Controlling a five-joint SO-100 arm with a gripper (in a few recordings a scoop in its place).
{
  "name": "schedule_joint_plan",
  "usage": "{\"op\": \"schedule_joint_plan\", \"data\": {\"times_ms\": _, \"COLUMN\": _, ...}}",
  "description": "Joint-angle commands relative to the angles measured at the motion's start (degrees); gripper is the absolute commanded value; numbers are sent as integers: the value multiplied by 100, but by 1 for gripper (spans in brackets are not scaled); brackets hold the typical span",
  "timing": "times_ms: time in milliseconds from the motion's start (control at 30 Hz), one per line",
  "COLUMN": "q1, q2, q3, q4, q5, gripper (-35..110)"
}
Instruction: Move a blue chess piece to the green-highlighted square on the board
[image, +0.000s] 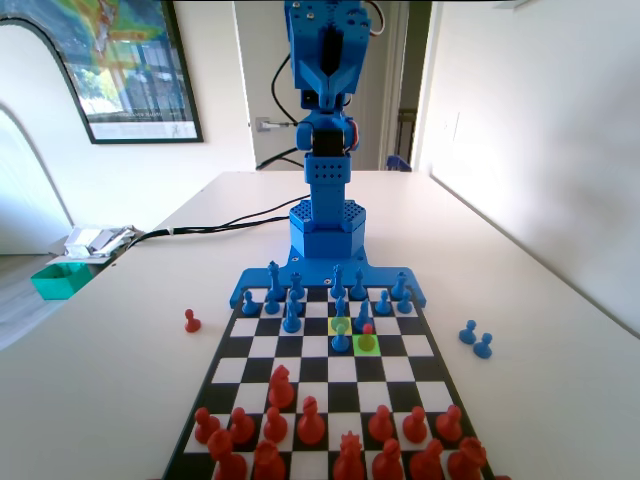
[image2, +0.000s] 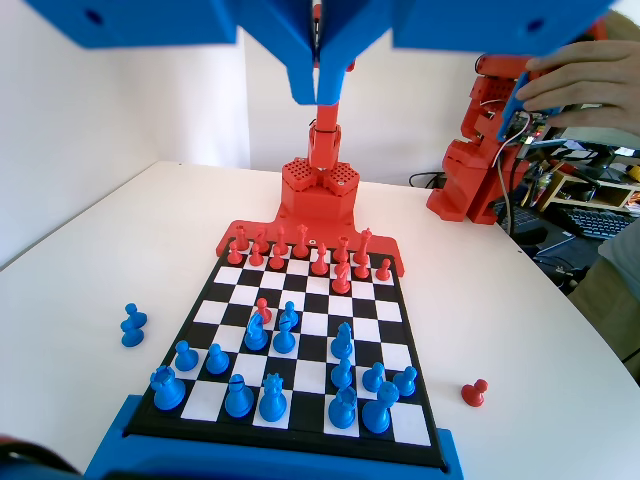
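Hovering high above the flat black-and-white chequered board (image2: 420, 330), two-finger gripper (image2: 318, 80) jaws pressed together, gripping nothing; small blue plastic pawn (image: 341, 337) sitting on yellow, bright green-tinted square (image: 367, 343) awaiting it.

— Where does the flat black-and-white chequered chessboard (image: 405, 345) lie?

— On the white table (image: 120, 380). In the fixed view its far edge meets the blue arm's base (image: 328, 235). The red pieces fill the near rows and the blue pieces the far rows.

— And the bright green-tinted square (image: 372, 346)?

— Just right of centre, diagonally in front of the yellow-tinted square (image: 334, 323). A small red plastic pawn (image: 367, 329) seems to stand on it. A small blue plastic pawn (image: 341, 342) stands just to its left.

— Off the board?

— A lone red pawn (image: 191, 320) stands on the table to the left. Two blue pawns (image: 475, 339) stand close together to the right.
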Motion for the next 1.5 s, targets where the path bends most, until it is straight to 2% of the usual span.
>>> {"op": "schedule_joint_plan", "data": {"times_ms": 0, "q1": 35, "q2": 132, "q3": -114, "q4": -88, "q5": -26, "gripper": 1}}
{"op": "schedule_joint_plan", "data": {"times_ms": 767, "q1": -167, "q2": 18, "q3": -624, "q4": 70, "q5": 70, "gripper": 1}}
{"op": "schedule_joint_plan", "data": {"times_ms": 1200, "q1": -686, "q2": -1547, "q3": -2083, "q4": 879, "q5": 176, "gripper": 1}}
{"op": "schedule_joint_plan", "data": {"times_ms": 1467, "q1": -650, "q2": -2742, "q3": -2268, "q4": 809, "q5": 70, "gripper": 1}}
